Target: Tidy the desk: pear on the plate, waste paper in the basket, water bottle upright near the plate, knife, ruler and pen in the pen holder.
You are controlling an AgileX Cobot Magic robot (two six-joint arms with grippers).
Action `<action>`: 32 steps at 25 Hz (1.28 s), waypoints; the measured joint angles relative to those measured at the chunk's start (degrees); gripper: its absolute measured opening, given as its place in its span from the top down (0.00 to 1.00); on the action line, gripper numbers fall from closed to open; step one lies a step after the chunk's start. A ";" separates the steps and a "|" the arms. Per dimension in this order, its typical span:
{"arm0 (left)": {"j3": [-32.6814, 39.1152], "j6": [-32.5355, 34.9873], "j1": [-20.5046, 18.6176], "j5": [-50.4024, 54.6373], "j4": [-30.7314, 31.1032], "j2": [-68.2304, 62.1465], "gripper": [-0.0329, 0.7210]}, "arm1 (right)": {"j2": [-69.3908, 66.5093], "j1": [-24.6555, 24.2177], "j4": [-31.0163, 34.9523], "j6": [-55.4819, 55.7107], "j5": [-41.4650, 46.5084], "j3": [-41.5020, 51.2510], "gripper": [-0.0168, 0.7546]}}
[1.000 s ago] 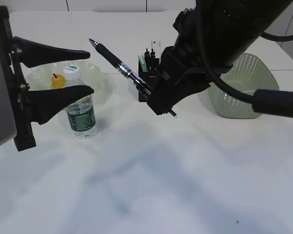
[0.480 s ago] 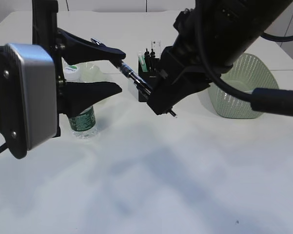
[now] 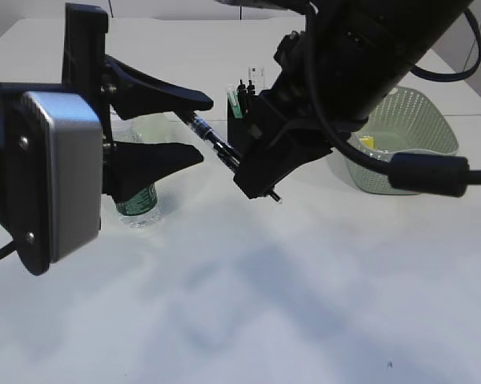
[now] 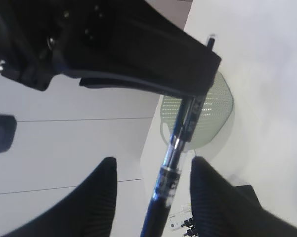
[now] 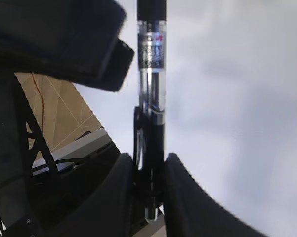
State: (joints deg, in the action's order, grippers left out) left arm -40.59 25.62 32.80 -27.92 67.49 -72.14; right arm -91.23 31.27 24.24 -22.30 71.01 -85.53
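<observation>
The pen [image 3: 216,144] hangs slanted in the air above the bench [image 3: 304,296], its lower end clamped between the fingers of the right tool [image 5: 149,185]; in the right wrist view the clear barrel rises straight up from that grip. The left tool [image 3: 194,126] stands with its two fingers apart on either side of the pen's upper part, and the left wrist view shows gaps between the pen and both fingers [image 4: 101,187].

The bench is plain white and glossy, with soft grey shadows of the arms across it. Behind it runs a pale wall with thin seams.

Just behind the pen stands the black pen holder [image 3: 238,112] with items upright in it. To the right sits the pale green basket [image 3: 416,120]. On the left a water bottle [image 3: 136,200] stands upright, largely hidden by the left arm, which fills the foreground and blocks the plate area
</observation>
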 joint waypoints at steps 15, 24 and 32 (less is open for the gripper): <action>-2.25 0.67 2.02 3.01 1.14 -4.54 0.55 | -0.16 0.00 4.73 0.00 0.00 -0.36 0.83; -2.38 0.67 2.02 3.58 1.14 -4.63 0.69 | -0.38 0.00 4.36 0.00 0.00 -0.36 0.83; -2.38 1.03 2.02 4.48 1.78 -4.68 0.85 | -0.38 0.00 3.76 -0.19 0.09 -0.46 0.83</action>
State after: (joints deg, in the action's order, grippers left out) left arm -42.97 26.64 34.82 -23.44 69.27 -76.82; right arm -91.61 31.27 28.00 -22.48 71.10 -85.99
